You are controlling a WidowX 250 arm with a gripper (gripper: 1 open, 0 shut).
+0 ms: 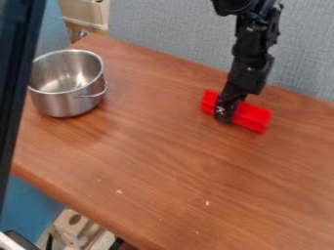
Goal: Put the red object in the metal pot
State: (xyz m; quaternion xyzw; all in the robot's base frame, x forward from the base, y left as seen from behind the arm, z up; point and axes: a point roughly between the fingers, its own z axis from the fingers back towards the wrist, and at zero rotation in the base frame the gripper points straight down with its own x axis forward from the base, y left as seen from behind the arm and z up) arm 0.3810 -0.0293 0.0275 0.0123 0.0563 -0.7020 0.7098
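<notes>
The red object (pixel 236 110) is clenched by the gripper (pixel 229 107) near the table's (pixel 156 146) far edge, well apart from the pot (pixel 65 82). A grey-blue wall (pixel 163 24) is seen behind.

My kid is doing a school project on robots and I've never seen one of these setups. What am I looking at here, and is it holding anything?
This is a single picture from one camera looking down at a wooden table from the side. The black jointed thing coming down from the top is a robot arm; its tip, the end effector, points down and is closed on the middle of a small red block. I cannot tell whether the block is resting on the wood or just off it. At the far left stands an empty shiny metal pot, well apart from the block. The dark bar along the left edge is something close to the camera, too blurred to name.
</notes>
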